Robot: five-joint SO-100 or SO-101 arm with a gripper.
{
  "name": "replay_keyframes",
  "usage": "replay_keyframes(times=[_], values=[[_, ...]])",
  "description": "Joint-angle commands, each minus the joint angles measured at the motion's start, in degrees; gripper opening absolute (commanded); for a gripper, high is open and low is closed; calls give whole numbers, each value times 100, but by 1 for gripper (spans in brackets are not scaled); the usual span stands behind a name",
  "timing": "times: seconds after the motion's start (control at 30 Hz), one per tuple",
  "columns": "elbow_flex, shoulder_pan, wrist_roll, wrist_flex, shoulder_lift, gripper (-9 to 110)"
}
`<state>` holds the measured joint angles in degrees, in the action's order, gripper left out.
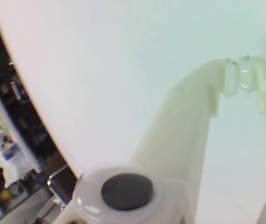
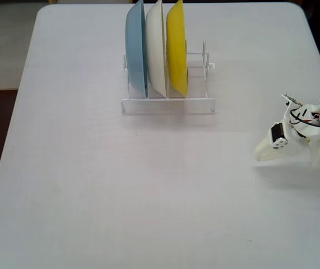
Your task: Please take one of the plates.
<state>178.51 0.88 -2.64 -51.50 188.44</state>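
the rack [image 2: 168, 103] stands at the far middle of the desk [image 2: 92, 185] in the fixed view, holding three plates on edge: blue plate [image 2: 135, 53], white plate [image 2: 155, 50], yellow plate [image 2: 176, 50]. no orange plate is visible; the yellow one, rightmost and facing the arm's side, is judged the likeliest candidate. the tool [image 2: 259, 156] rests low at the right edge of the desk, well apart from the rack. the plates lie up and to the left of it in this view, standing edge-up. in the wrist view the tool [image 1: 237, 77] shows its fingertips pressed together, pinching nothing, over bare desk. no brand, label or writing is legible.
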Motion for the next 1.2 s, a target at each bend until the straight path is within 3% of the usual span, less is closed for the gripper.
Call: replay_keyframes(times=[0.0,1.17], values=[[-352,35,26,-26,132,0],[-360,18,114,-26,132,0]])
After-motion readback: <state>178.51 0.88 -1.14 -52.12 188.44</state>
